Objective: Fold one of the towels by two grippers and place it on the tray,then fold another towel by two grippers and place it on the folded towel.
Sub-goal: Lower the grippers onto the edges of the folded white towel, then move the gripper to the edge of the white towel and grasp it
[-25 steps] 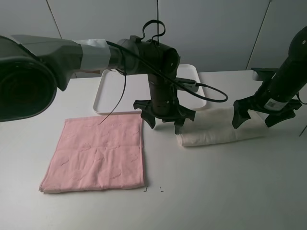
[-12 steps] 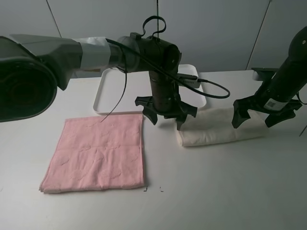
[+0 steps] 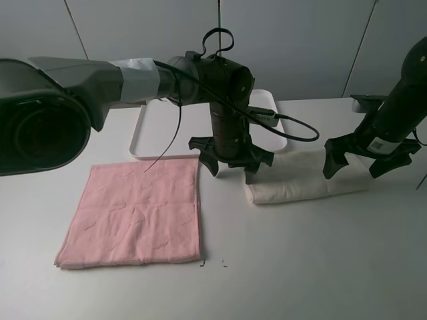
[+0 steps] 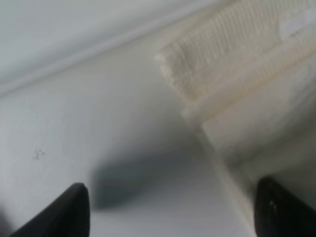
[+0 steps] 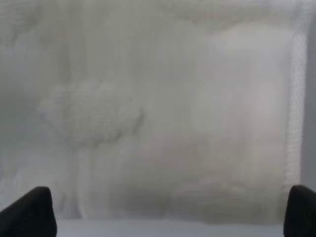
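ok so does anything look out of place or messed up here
Nothing is spilled or damaged. The cream off-white folded terry towel lies as a slightly slanted strip beside the flat white rectangular plastic tray, not on it. The pale pink square terry towel lies flat but a little askew.

**Left arm shifts a little; its gripper ends about as high as before**

Over the last second the left gripper [image 3: 231, 172] rose a little above the desk [image 3: 300, 253] at the near end of the cream towel [image 3: 307, 181]. In the last half second it came back down a touch, and it now hangs about as high as at the start. The left arm [image 3: 80, 83] swung with it, so its grey taped band [image 3: 137, 75] now sits further right in the high view. The cable loop [image 3: 219, 39] above the wrist also drifted right. The thin hanging cable [image 3: 175, 130] moved its loose end rightward along the far edge of the pink towel [image 3: 133, 213].
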Robot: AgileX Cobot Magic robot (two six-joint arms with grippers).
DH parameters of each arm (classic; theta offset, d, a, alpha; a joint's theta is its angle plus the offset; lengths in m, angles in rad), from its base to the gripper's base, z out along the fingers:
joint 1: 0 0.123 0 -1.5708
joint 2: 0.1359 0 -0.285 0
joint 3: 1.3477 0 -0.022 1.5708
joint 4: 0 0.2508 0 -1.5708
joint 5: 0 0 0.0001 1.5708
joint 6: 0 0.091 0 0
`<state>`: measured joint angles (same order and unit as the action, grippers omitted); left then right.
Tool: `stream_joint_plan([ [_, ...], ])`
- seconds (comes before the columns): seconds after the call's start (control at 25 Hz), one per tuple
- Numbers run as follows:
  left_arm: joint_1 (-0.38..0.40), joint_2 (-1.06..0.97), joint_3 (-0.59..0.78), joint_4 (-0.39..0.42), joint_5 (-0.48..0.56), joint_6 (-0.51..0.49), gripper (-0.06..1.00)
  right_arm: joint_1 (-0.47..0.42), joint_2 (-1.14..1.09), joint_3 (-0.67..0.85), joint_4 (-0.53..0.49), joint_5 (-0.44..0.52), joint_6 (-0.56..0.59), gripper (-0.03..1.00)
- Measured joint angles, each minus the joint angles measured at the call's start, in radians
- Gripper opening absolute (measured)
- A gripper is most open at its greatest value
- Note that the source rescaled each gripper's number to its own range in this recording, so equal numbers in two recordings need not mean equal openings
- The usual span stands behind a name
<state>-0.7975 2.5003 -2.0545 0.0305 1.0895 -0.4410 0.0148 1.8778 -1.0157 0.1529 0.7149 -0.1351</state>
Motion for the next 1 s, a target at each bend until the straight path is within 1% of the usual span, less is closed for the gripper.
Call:
stream_joint_plan([
  [0.08, 0.000, 0.002, 0.000, 0.000, 0.006, 0.000, 0.86, -0.016, 0.005, -0.027, -0.005, 0.003, 0.006, 1.00],
  [0.16, 0.000, 0.002, 0.000, 0.001, 0.011, 0.000, 0.86, -0.033, 0.023, -0.066, -0.007, 0.030, 0.011, 1.00],
  [0.24, 0.000, 0.002, 0.000, 0.004, 0.013, 0.000, 0.86, -0.039, 0.048, -0.101, -0.009, 0.062, 0.011, 1.00],
  [0.36, 0.000, 0.002, 0.000, 0.004, 0.017, 0.000, 0.86, -0.041, 0.082, -0.134, -0.011, 0.078, 0.011, 1.00],
  [0.6, 0.000, 0.002, -0.002, 0.004, 0.027, 0.013, 0.86, -0.041, 0.133, -0.148, -0.035, 0.058, 0.000, 1.00],
  [1.0, 0.000, 0.002, -0.002, 0.004, 0.031, 0.023, 0.86, -0.041, 0.159, -0.149, -0.036, 0.023, -0.004, 1.00],
])
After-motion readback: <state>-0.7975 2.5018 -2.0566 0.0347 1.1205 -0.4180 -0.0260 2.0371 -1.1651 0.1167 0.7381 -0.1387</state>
